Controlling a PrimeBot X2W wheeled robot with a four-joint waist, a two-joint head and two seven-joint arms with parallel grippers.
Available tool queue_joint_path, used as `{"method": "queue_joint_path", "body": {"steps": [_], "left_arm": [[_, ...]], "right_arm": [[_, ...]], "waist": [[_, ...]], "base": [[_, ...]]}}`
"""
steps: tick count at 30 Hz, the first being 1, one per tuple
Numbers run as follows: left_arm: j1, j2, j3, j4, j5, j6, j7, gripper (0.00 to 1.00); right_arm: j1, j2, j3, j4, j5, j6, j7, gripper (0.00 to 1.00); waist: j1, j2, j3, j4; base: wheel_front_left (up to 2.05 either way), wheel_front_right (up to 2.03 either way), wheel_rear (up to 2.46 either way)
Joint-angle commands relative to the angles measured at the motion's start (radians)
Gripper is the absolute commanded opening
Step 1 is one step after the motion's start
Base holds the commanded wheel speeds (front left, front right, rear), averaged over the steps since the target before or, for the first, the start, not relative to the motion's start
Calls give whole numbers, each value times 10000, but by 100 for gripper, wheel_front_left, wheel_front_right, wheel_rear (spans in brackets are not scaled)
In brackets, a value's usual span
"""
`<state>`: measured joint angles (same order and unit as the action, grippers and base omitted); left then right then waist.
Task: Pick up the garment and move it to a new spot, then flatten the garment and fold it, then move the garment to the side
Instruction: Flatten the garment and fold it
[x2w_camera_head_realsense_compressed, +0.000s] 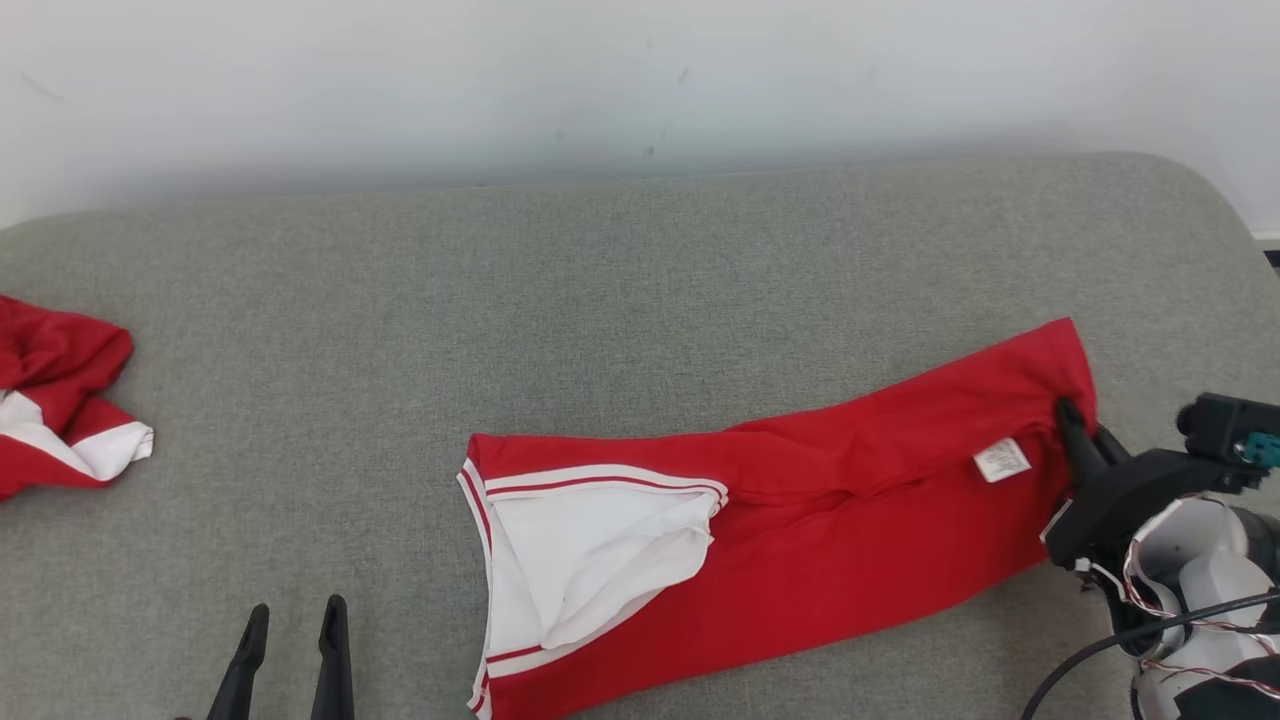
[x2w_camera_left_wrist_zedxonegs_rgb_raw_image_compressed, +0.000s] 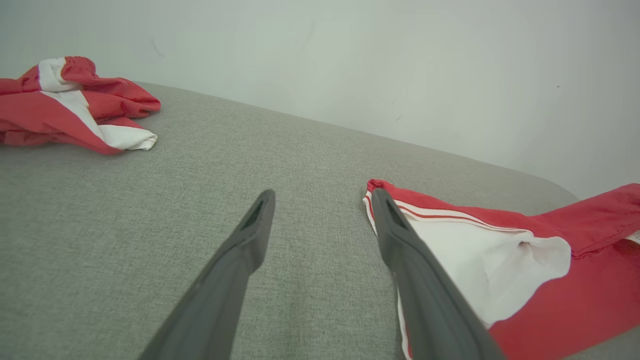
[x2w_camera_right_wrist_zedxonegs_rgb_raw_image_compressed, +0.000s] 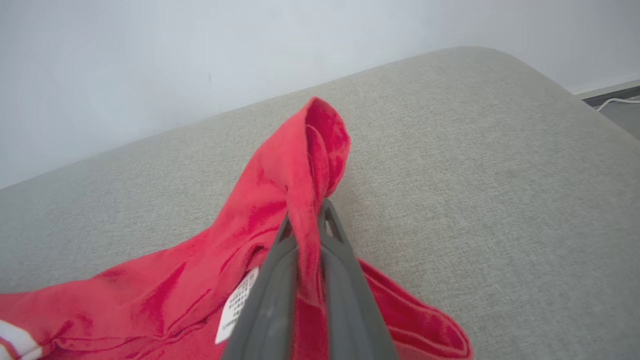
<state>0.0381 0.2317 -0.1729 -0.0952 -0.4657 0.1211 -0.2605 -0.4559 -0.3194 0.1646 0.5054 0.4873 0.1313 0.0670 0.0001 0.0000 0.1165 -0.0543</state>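
The garment (x2w_camera_head_realsense_compressed: 800, 520) is red with a white panel and striped trim, lying stretched out on the grey cushion from the lower middle up to the right. My right gripper (x2w_camera_head_realsense_compressed: 1068, 420) is shut on its right end, near a white label (x2w_camera_head_realsense_compressed: 1001, 459). The right wrist view has the red cloth (x2w_camera_right_wrist_zedxonegs_rgb_raw_image_compressed: 300, 170) pinched between my right gripper (x2w_camera_right_wrist_zedxonegs_rgb_raw_image_compressed: 306, 220) and rising in a fold above the tips. My left gripper (x2w_camera_head_realsense_compressed: 295, 625) stands open at the lower left, holding nothing. In the left wrist view, my left gripper (x2w_camera_left_wrist_zedxonegs_rgb_raw_image_compressed: 320, 200) sits just left of the garment (x2w_camera_left_wrist_zedxonegs_rgb_raw_image_compressed: 500, 260) and its white trimmed edge.
A second red and white garment (x2w_camera_head_realsense_compressed: 55, 400) lies crumpled at the cushion's left edge, also visible in the left wrist view as a heap (x2w_camera_left_wrist_zedxonegs_rgb_raw_image_compressed: 75, 105). The grey cushion (x2w_camera_head_realsense_compressed: 500, 300) ends at a pale wall behind and curves off at the right.
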Motion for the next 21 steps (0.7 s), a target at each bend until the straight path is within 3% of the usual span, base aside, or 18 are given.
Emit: {"method": "queue_joint_path", "body": {"steps": [1,13,21], "left_arm": [[116,-8,41,29,16,-28,-51,100],[249,-328,221,114,162,-189,-51,100],[324,-553,288,221,240,-302,-49,100]], "right_arm": [[140,20,65,-96,84,-10,30,0],[737,504,1693,-3368,2277,-8,1265,0],[1113,951,2607,-4760,2851,-9,1816,0]], "waist": [[-1,0,-34,-33],[-1,0,-301,34],[-1,0,-414,361]], "base": [[0,0,0],[0,0,0],[0,0,0]]}}
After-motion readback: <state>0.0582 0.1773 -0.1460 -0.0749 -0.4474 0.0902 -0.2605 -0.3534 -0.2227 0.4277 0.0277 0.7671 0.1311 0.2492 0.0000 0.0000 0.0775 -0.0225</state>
